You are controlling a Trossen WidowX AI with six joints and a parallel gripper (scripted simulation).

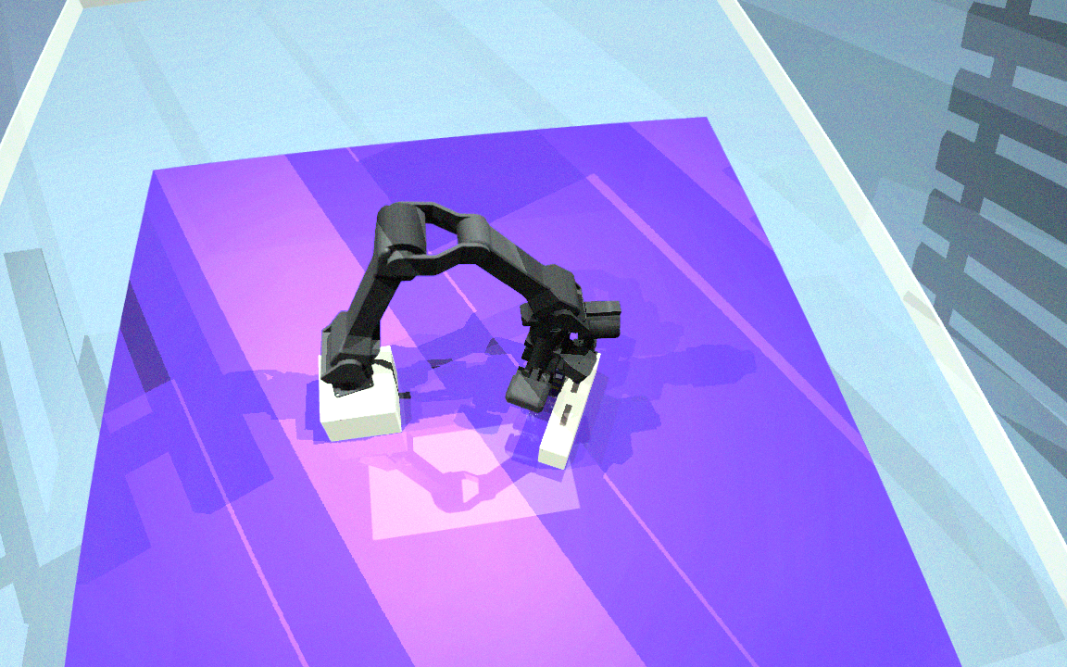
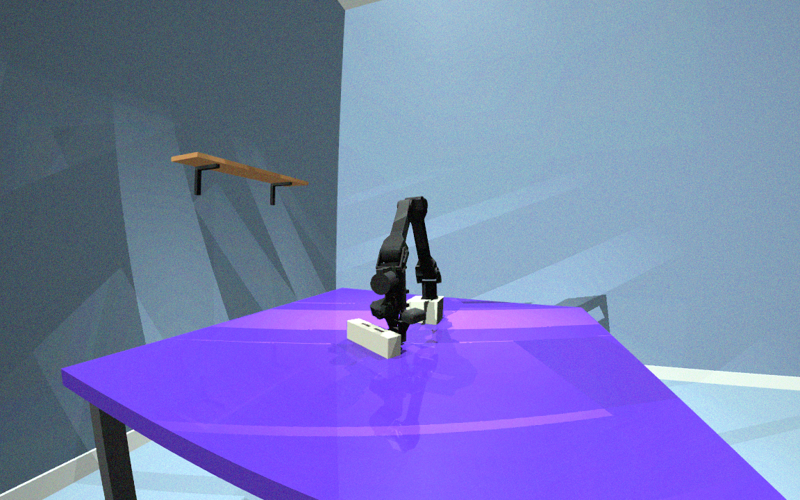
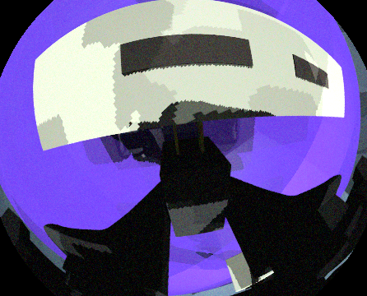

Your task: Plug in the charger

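Note:
The white power strip (image 1: 557, 437) (image 2: 370, 340) (image 3: 74, 94) lies on the table with two dark outlet recesses facing up. In the wrist view, one outlet (image 3: 187, 53) is upper middle and the other outlet (image 3: 311, 71) is far right. My gripper (image 3: 192, 181) is shut on the black charger (image 3: 196, 164), low beside the strip's long side nearer the arm base. The charger's two thin prongs (image 3: 176, 141) point toward the strip; in the wrist view their tips meet its near edge, outside both recesses. Whether they touch the strip is unclear. The top and exterior views hide the charger.
The arm's white base block (image 1: 365, 419) (image 2: 435, 312) stands on the purple table (image 1: 728, 514) (image 2: 266, 398), across a gap from the strip. A wooden shelf (image 2: 238, 169) hangs on the wall beyond the table. Strong light bands and shadows cross the table.

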